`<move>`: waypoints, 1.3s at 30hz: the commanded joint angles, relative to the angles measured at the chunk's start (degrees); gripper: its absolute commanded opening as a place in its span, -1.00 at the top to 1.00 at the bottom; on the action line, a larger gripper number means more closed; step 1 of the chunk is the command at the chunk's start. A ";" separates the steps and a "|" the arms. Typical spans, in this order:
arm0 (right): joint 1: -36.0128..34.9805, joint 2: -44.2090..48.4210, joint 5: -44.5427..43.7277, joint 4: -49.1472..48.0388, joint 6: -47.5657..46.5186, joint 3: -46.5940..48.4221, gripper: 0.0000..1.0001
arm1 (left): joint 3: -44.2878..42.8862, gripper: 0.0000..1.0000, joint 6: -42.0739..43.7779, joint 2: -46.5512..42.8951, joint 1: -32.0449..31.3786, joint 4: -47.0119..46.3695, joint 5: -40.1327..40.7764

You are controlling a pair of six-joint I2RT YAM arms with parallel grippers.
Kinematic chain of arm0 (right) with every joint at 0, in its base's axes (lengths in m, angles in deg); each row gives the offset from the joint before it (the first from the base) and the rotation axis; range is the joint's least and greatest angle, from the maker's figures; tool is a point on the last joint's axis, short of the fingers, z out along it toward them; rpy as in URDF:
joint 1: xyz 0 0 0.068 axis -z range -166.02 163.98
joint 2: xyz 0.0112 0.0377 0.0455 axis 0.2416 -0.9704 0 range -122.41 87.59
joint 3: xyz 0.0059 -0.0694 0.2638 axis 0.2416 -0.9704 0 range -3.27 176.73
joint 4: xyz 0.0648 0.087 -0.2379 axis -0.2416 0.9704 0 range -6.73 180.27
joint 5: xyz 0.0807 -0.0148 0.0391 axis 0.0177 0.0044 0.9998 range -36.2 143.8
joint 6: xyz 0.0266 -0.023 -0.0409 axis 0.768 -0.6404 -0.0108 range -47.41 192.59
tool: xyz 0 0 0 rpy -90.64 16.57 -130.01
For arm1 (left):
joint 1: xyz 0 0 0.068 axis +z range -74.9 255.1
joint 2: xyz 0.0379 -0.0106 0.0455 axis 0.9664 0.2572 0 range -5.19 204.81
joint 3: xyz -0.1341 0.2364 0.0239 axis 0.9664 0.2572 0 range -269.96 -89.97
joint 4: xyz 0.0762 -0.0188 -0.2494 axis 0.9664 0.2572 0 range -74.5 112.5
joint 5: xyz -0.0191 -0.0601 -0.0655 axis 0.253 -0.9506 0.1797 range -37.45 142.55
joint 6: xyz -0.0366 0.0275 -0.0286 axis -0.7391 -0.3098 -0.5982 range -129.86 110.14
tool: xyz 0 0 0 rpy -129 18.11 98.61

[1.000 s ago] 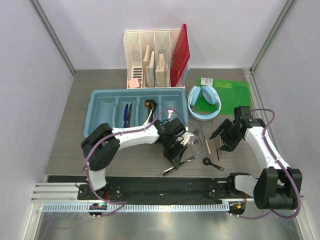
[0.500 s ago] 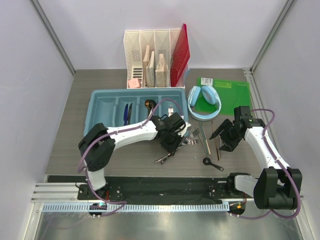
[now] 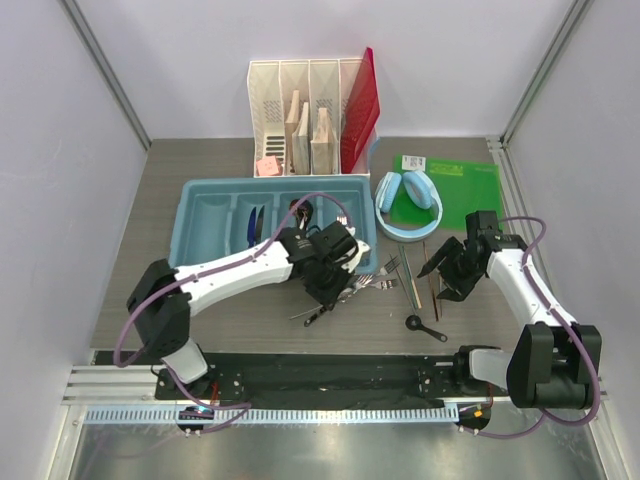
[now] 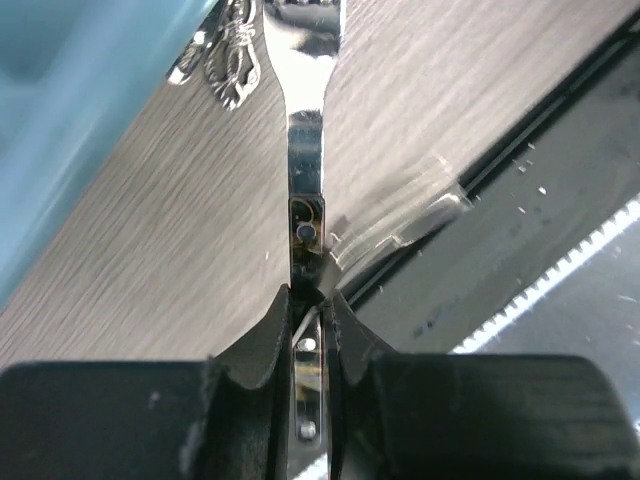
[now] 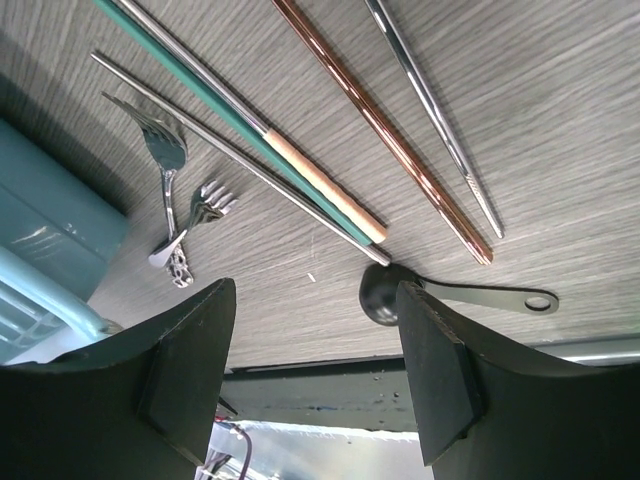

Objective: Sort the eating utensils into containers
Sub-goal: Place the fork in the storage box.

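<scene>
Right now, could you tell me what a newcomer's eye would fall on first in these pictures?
In the middle, the left arm has its jaws shut on the handle of a silver fork, just in front of the light blue cutlery tray. At the back, a red panel stands out at the right end of the white file organizer. Right of the tray, light blue headphones lie partly on a green board.

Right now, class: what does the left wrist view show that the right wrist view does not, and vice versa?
Left wrist only: the left pincer shut on a silver metal fork. Right wrist only: the open right pincer, a thin copper-coloured chopstick, a small black spoon. Both: the light blue plastic cutlery tray and the grey wood-grain table.
</scene>
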 commanded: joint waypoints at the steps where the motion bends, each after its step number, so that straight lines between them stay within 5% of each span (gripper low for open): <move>1: 0.04 -0.05 1.44 -2.56 1.02 -0.52 -0.41 | -5.45 1.00 0.70 -8.00 -0.01 6.98 1.26; 14: 0.04 -1.19 2.41 -4.32 2.17 0.01 -0.41 | -15.03 1.00 4.29 -8.54 6.93 10.50 3.97; 24: 0.04 0.13 2.85 -4.32 2.87 -0.70 -0.41 | -26.71 1.00 2.45 8.49 12.74 9.09 10.64; 31: 0.04 -0.84 3.20 -4.40 2.17 -0.34 -0.41 | -50.53 1.00 1.57 27.31 13.09 15.70 15.40; 39: 0.04 -2.33 3.82 -4.14 1.38 -0.08 -0.41 | -53.45 1.00 -5.71 34.26 13.35 17.62 17.17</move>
